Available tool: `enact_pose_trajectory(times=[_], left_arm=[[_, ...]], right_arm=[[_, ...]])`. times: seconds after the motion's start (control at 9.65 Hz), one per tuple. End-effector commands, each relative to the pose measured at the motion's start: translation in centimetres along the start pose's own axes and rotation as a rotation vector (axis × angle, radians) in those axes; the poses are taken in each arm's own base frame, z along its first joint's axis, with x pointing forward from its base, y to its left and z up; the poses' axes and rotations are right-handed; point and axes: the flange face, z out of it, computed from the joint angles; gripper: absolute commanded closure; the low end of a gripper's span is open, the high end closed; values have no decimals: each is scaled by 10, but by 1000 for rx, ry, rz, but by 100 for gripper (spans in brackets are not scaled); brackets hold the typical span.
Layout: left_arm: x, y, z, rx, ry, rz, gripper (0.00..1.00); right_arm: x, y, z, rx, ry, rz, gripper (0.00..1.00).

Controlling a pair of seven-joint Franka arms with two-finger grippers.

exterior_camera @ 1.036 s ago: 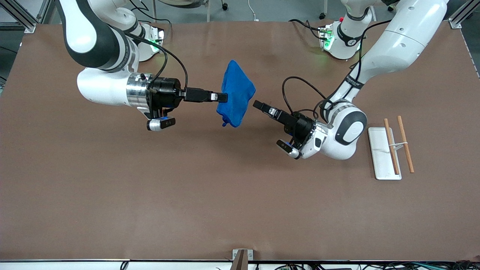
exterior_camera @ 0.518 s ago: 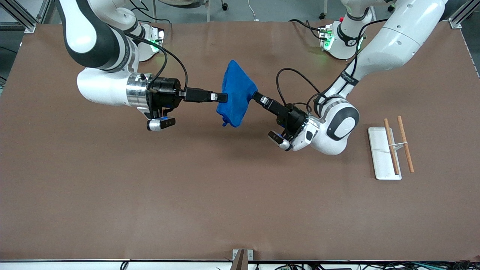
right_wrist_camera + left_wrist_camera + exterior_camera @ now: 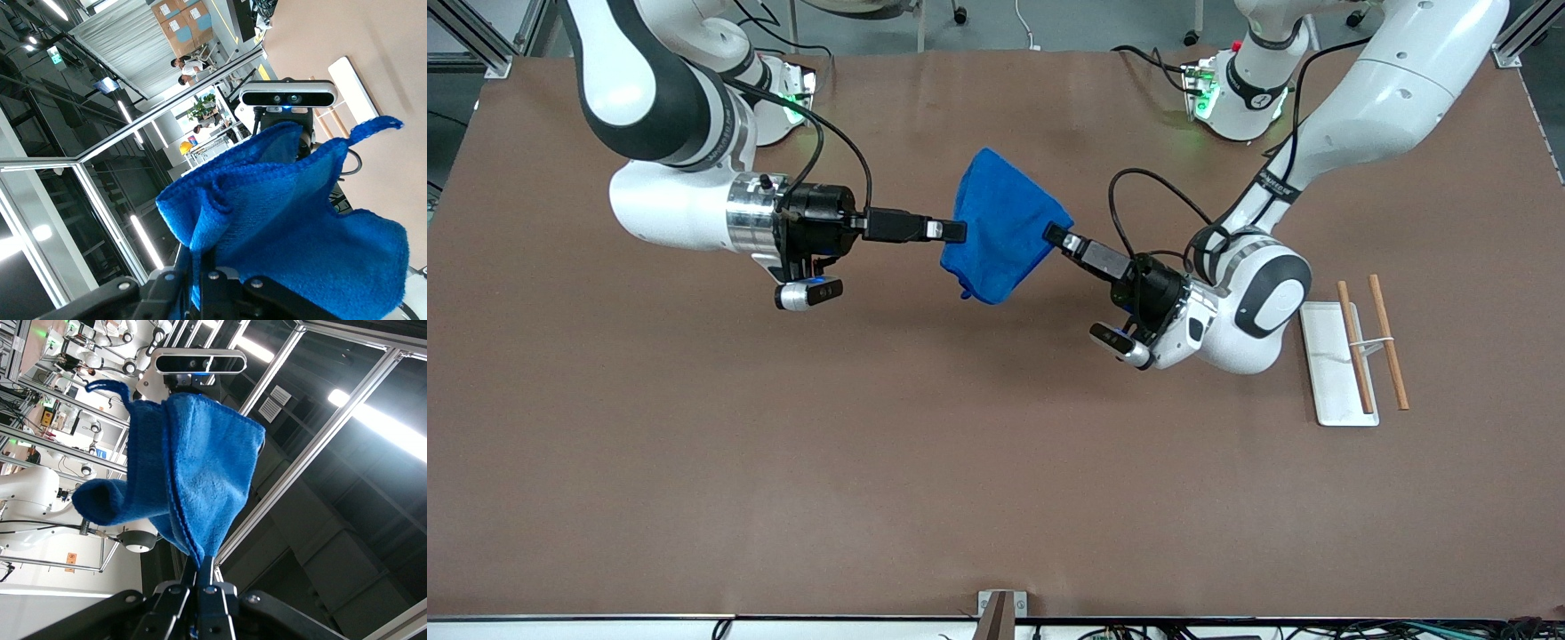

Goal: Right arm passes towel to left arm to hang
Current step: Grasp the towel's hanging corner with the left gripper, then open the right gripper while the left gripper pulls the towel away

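Blue towel (image 3: 1003, 229), no legible writing

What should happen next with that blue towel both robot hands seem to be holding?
Probably the right gripper should open and let go. The blue towel hangs in the air over the table's middle, pinched at one edge by the right gripper and at another by the left gripper, both shut on it. The left arm can then carry it toward the rack.

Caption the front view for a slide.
Handover in midair: right gripper and left gripper both clamp the blue towel above the brown table.
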Motion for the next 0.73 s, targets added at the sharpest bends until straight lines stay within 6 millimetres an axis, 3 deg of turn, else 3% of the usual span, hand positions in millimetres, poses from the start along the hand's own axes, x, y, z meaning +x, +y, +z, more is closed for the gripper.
enact_pose_trajectory(times=[0.0, 0.1, 0.41, 0.62], left_arm=[[-2, -3, -11, 14, 26, -32, 100], [-1, 6, -15, 21, 36, -72, 100], [7, 26, -29, 80, 156, -181, 100], [6, 48, -50, 201, 227, -236, 100]], right_arm=[[-4, -1, -2, 25, -2, 19, 89], [-2, -2, -5, 26, 5, 13, 1], [1, -8, -12, 16, 15, -10, 0], [12, -21, -37, -123, 57, -121, 0]])
